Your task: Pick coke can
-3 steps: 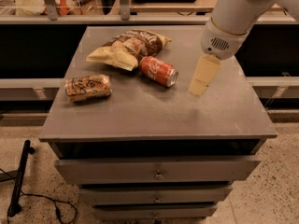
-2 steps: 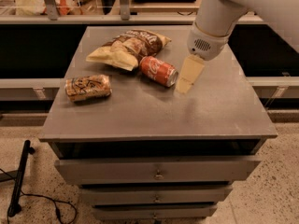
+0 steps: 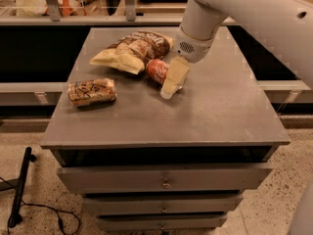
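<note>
The coke can (image 3: 157, 70), red with white script, lies on its side on the grey cabinet top (image 3: 220, 111), just in front of the chip bag. My gripper (image 3: 172, 81) hangs from the white arm (image 3: 230, 9) and is over the can's right end, covering that end. Its cream fingers (image 3: 174, 77) point down and to the left toward the top.
A brown-and-cream chip bag (image 3: 139, 45) lies behind the can. A brown patterned can (image 3: 92, 92) lies at the left. Drawers (image 3: 166, 180) are below the top. A black cable (image 3: 19, 190) runs on the floor at left.
My gripper has moved left across the top, from well right of the can to over its right end. The cans and bag have not moved.
</note>
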Controlling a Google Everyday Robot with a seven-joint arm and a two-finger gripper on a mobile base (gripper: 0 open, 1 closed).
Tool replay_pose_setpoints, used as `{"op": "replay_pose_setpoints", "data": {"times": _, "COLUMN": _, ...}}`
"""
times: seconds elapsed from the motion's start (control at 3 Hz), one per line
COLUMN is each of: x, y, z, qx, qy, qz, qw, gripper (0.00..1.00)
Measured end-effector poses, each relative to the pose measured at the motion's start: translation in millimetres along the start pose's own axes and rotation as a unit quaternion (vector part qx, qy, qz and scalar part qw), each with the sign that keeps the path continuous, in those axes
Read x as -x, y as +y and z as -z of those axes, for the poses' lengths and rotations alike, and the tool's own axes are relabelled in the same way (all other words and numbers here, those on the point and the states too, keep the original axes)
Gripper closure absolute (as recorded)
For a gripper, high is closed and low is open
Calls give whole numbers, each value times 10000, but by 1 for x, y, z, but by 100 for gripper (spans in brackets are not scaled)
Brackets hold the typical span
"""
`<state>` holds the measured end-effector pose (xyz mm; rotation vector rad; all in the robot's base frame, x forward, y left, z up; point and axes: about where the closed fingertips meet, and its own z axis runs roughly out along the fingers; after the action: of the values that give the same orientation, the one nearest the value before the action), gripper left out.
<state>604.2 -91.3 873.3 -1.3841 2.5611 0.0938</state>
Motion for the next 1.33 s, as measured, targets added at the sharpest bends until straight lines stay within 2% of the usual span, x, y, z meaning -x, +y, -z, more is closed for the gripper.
{"op": "replay_pose_setpoints", "data": {"times": 0.67, "x": 36, "y": -11, "z": -25, "qx": -2, "qy": -121, "qz": -80, "qw": 9999, "gripper": 0}}
{"op": "replay_pose_setpoints", "data": {"times": 1.0, "x": 43, "y": -26, "z": -29, "qx": -151, "qy": -148, "qz": -285, "qw": 9994, "gripper": 18}}
{"op": "replay_pose_setpoints", "data": {"times": 1.33, "x": 39, "y": -37, "z": -31, "qx": -322, "qy": -8, "qz": -476, "qw": 9983, "gripper": 41}}
